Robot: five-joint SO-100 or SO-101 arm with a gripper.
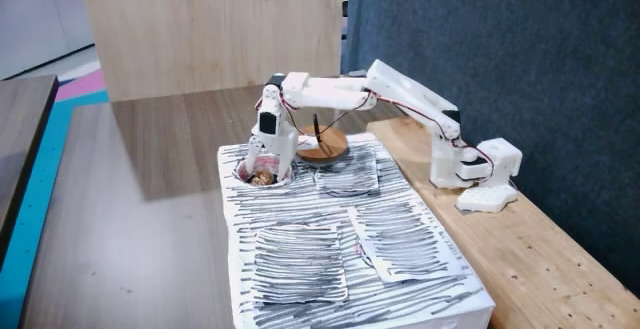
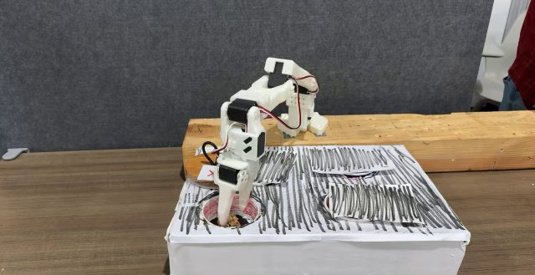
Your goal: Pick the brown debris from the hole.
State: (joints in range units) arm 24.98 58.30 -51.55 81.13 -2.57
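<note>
My white gripper [image 1: 266, 169] points straight down into the hole [image 1: 241, 172], a round opening with a pale rim at the near-left corner of the black-and-white striped box top [image 1: 330, 239]. Tan-brown debris [image 1: 262, 179] lies in the hole right at the fingertips. In the other fixed view the gripper [image 2: 230, 214] has its tips sunk inside the hole [image 2: 256, 213], with crumbs of the debris [image 2: 236, 222] showing beside them. The rim and the gripper body hide the jaws, so I cannot tell whether they hold anything.
A round flat wooden dish [image 1: 328, 149] sits on the striped top just behind the arm. The arm's base [image 1: 468, 164] stands on a long wooden beam [image 2: 401, 129] beside the box. A person's red sleeve [image 2: 524, 70] shows at the right edge.
</note>
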